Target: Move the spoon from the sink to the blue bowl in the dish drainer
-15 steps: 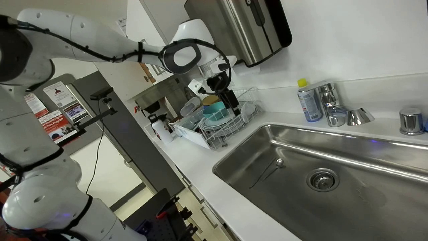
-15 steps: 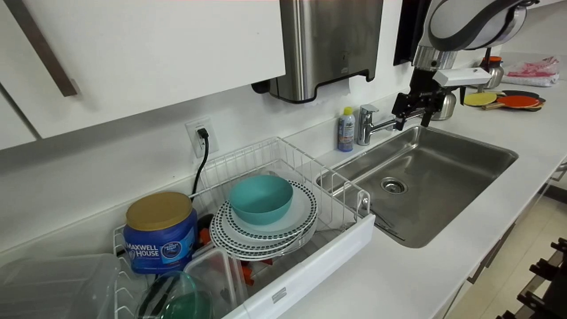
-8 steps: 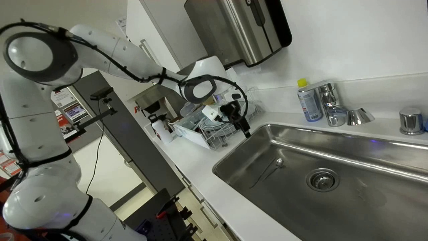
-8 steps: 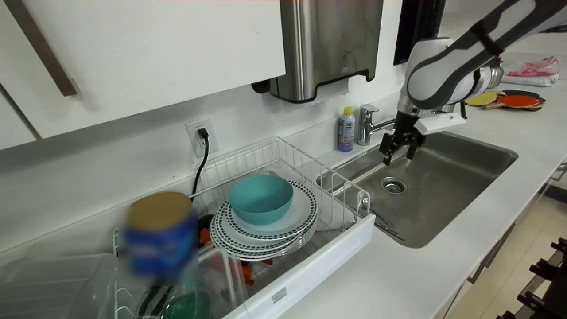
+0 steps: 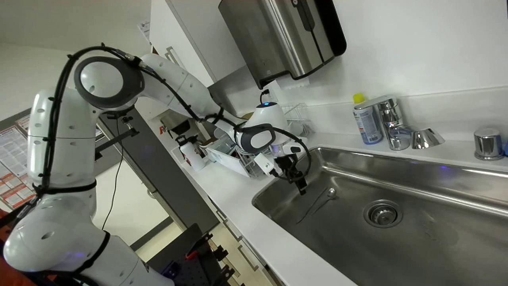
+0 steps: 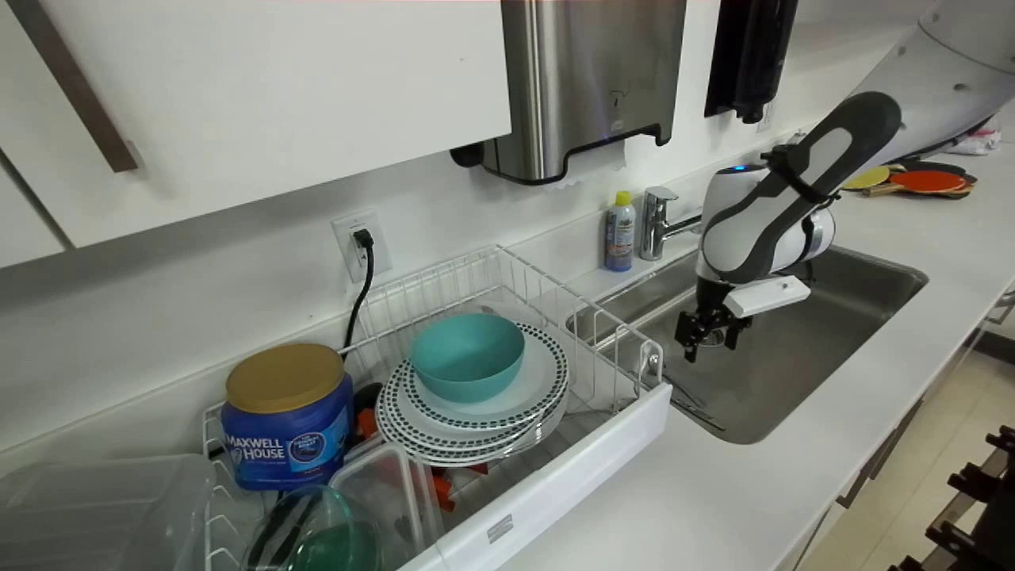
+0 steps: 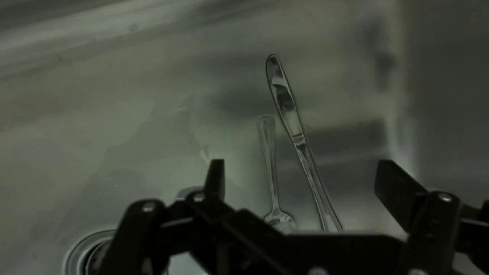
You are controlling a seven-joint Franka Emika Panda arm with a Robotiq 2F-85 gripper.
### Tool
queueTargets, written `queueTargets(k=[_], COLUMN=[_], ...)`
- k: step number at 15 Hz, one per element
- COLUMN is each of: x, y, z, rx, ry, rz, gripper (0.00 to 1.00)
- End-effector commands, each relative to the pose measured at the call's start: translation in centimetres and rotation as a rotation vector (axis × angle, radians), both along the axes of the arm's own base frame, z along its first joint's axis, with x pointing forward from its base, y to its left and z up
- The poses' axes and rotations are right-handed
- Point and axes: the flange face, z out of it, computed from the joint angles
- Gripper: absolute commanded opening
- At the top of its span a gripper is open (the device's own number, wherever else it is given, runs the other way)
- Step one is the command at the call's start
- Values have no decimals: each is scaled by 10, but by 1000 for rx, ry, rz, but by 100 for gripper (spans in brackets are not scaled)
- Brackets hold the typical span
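Observation:
The spoon [image 7: 270, 164] lies on the sink floor in the wrist view, its bowl partly hidden by the gripper body. It also shows in an exterior view [image 5: 331, 193]. My gripper [image 7: 301, 168] is open and empty, with the spoon and a knife between its fingers in that view. In both exterior views the gripper [image 5: 302, 190] [image 6: 711, 349] hangs above the steel sink [image 5: 349, 246] [image 6: 817, 333]. The blue bowl [image 6: 468, 357] sits on stacked plates in the white wire dish drainer [image 6: 547, 488]; the arm hides the bowl in an exterior view [image 5: 258, 131].
A knife [image 7: 292, 122] lies close beside the spoon. The drain [image 5: 383, 213] is farther along the sink. A faucet [image 5: 391, 123] and a spray can [image 5: 368, 123] stand behind the sink. A coffee tub [image 6: 287, 420] stands in the drainer. A paper towel dispenser [image 6: 591, 87] hangs above.
My arm has come down to low over the sink. The spoon, knife and bowl have not moved.

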Motion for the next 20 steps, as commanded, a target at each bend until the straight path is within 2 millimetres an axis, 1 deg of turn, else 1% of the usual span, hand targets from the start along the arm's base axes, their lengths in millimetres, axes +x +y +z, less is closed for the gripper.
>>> queueTargets(k=[1, 5, 6, 9, 15, 18, 19, 20], x=[3, 8, 11, 19, 33, 40, 42, 44], y=[1, 1, 3, 3, -5, -2, -2, -1], z=[-2, 2, -2, -21, -70, -89, -93, -96], rx=[2, 5, 3, -18, -38, -39, -44, -48], ry=[4, 3, -5, -38, -73, -59, -56, -55], rz=[2, 2, 12, 25, 21, 21, 21, 22], gripper=[100, 100, 100, 100, 100, 100, 99, 94])
